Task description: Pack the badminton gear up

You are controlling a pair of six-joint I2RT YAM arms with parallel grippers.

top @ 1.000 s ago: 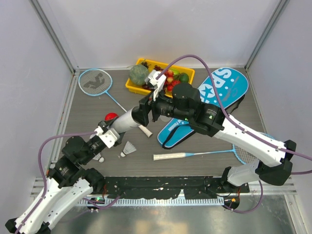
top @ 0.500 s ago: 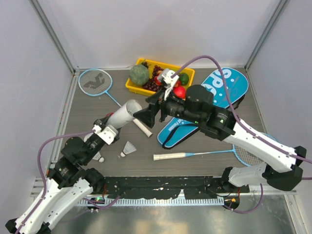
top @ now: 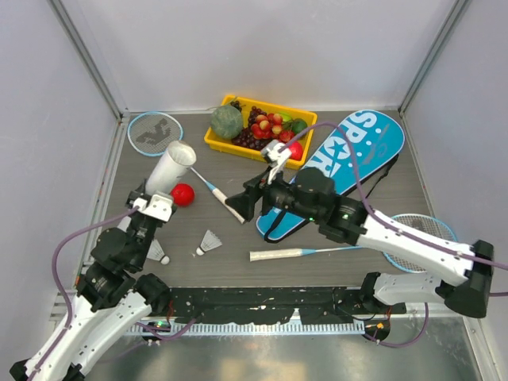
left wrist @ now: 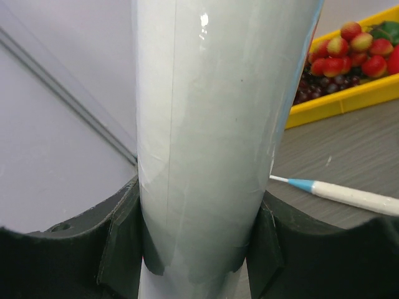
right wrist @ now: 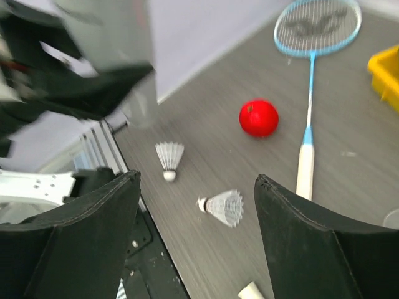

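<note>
My left gripper (top: 152, 205) is shut on the white tube (top: 171, 167) and holds it tilted, open end up, over the table's left; the tube fills the left wrist view (left wrist: 206, 124). My right gripper (top: 248, 202) is open and empty above the table's middle. Below it lie two shuttlecocks (right wrist: 169, 159) (right wrist: 222, 207), also in the top view (top: 209, 241) (top: 157, 254). A third is not visible. One racket (top: 155, 132) lies back left, its handle (top: 226, 202) near my right gripper. The other racket (top: 278, 254) lies at the front right. The blue bag (top: 341, 163) lies right of centre.
A red ball (top: 183, 194) lies just right of the tube's lower end. A yellow tray (top: 214, 141) of fruit stands at the back centre. Grey walls close in the left, back and right sides.
My right gripper has pulled back from the tube's open end, toward the right and down. My left arm has swung the tube to the left and more upright, uncovering the red ball.
</note>
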